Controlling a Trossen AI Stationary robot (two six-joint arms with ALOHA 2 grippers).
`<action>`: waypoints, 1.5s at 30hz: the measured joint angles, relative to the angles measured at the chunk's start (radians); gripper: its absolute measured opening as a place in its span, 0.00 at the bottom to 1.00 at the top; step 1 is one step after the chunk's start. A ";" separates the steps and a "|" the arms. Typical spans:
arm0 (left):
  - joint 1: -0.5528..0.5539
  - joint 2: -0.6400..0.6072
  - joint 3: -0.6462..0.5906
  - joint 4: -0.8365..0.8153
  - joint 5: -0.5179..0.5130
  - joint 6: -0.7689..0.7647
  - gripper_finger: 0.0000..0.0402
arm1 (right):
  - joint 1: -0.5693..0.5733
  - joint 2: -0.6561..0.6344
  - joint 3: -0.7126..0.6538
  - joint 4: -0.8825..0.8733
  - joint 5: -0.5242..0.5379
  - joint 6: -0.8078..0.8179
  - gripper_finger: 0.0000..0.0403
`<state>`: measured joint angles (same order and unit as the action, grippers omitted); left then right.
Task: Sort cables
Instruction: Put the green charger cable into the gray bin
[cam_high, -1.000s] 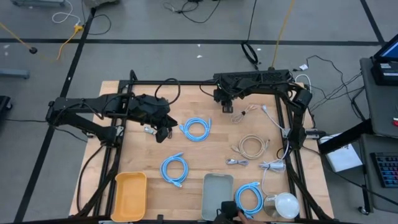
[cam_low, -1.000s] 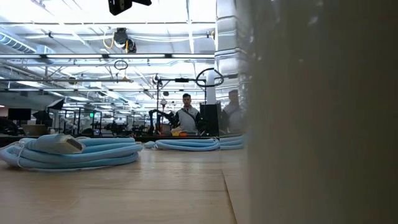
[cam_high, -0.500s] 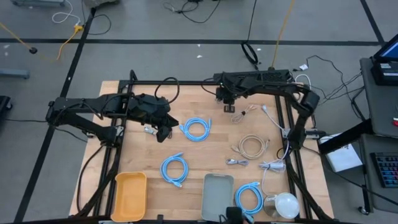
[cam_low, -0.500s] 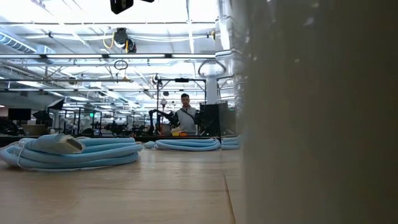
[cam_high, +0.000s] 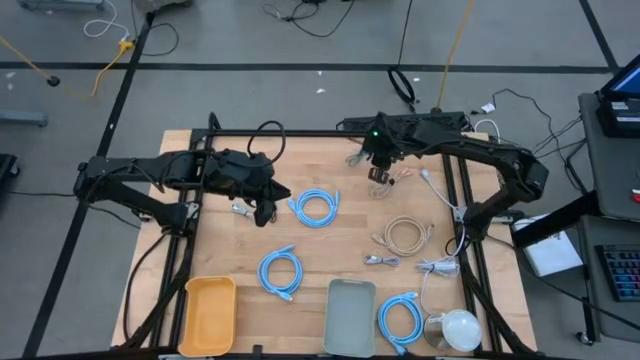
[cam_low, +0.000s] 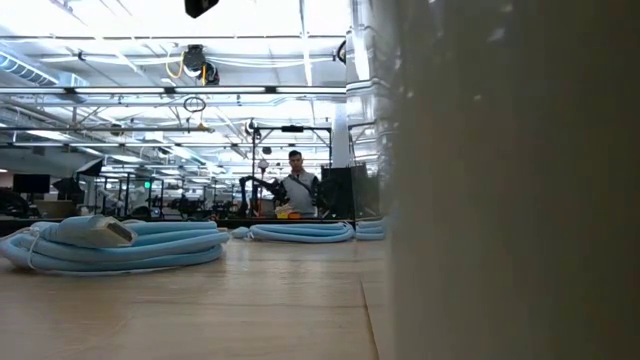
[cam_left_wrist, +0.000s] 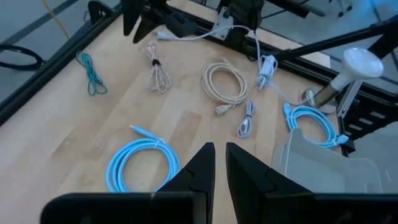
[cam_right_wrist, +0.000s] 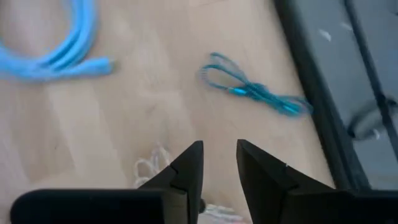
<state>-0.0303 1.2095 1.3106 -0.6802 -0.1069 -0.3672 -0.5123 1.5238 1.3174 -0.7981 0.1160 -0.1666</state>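
High view: right gripper hovers over the far-edge clear bundle; left gripper waits beside a blue loop.

Wrist views: right jaws part-open, empty, teal cable ahead; left jaws nearly shut, empty.

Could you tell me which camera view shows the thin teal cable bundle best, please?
The right wrist view: the thin teal cable bundle lies large and unobstructed on the wood. The left wrist view shows it small, the high view shows it only partly, beside the right arm, and the low view misses it.
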 joint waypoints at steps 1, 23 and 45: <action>0.000 0.000 0.000 0.001 -0.003 0.000 0.10 | -0.001 -0.008 0.000 0.018 0.060 0.056 0.22; 0.008 0.000 0.000 -0.049 0.020 0.013 0.10 | -0.345 0.231 0.000 0.235 -0.067 -0.268 0.26; 0.035 0.000 0.000 -0.081 0.057 0.051 0.10 | -0.136 0.405 0.019 0.198 -0.041 -0.480 0.40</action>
<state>0.0044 1.2095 1.3106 -0.7614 -0.0498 -0.3160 -0.6485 1.9289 1.3361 -0.6004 0.0747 -0.6465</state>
